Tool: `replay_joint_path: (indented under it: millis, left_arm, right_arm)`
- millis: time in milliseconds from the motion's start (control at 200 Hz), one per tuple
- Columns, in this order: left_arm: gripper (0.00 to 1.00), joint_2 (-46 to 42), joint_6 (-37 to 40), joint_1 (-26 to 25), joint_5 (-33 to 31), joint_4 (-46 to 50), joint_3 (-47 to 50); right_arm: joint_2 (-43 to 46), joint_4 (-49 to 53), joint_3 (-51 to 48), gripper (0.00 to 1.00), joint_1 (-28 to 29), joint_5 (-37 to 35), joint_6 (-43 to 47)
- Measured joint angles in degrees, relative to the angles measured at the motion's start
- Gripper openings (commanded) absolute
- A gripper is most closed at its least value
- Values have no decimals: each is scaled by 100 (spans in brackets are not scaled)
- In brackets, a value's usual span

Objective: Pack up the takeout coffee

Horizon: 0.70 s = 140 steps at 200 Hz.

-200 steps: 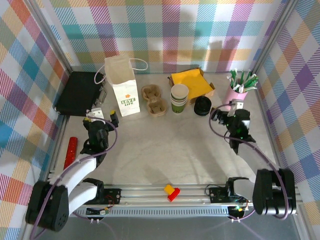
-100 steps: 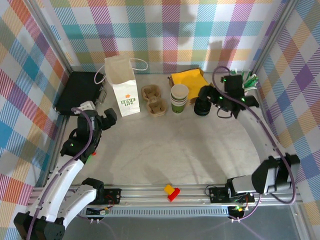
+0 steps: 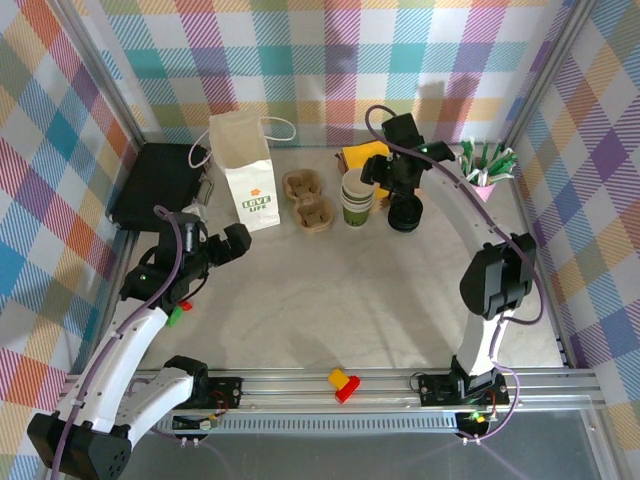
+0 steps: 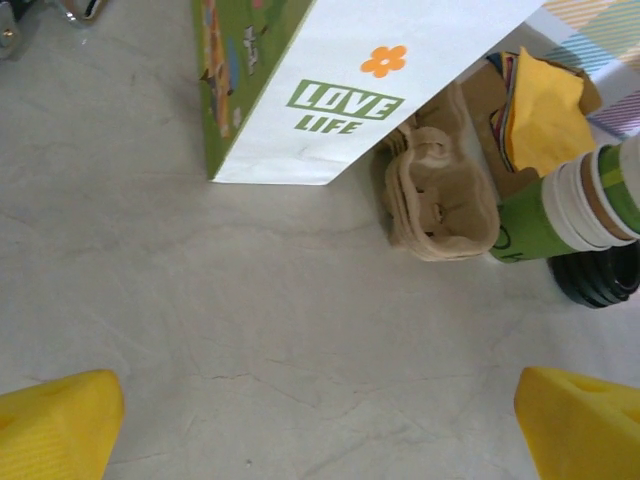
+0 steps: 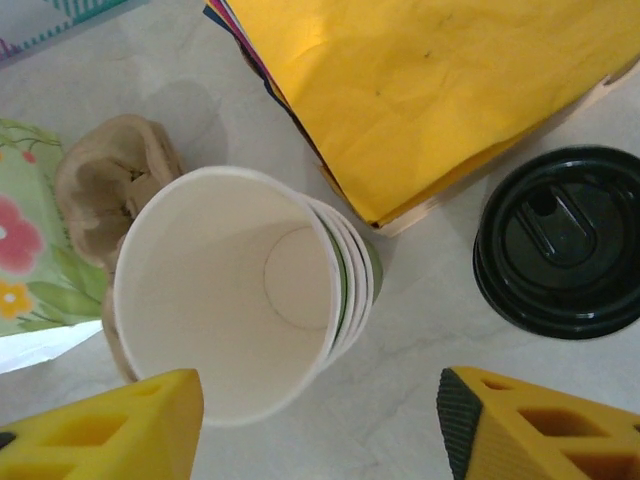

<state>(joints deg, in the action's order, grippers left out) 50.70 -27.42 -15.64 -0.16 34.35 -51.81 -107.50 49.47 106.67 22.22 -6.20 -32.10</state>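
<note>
Stack of round black lids [image 3: 405, 213]: lies on the grey counter [image 3: 330, 300], far right, just right of the stack of lidless cream-rimmed cups [image 3: 357, 200], near the yellow paper sheets [image 3: 358, 162]. Right tool [image 5: 320, 400]: hangs above cup stack and loose black lids, jaws partway apart, grips nothing. Left tool [image 4: 320, 420]: gapes wide, empty, over bare counter on the near side of the white paper bag [image 4: 300, 140].

Takeout coffee [image 4: 600, 285] partly off-frame
</note>
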Motion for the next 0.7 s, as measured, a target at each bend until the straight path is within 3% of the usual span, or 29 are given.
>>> replay_joint_path:
  millis: [355, 700]
  left_arm:
    - [99, 111, 24, 0, 120, 4, -20]
    - [99, 111, 24, 0, 116, 2, -20]
  right_arm:
    - [-588, 186, 509, 48, 0, -74, -2]
    - [-922, 260, 754, 28, 37, -68, 125]
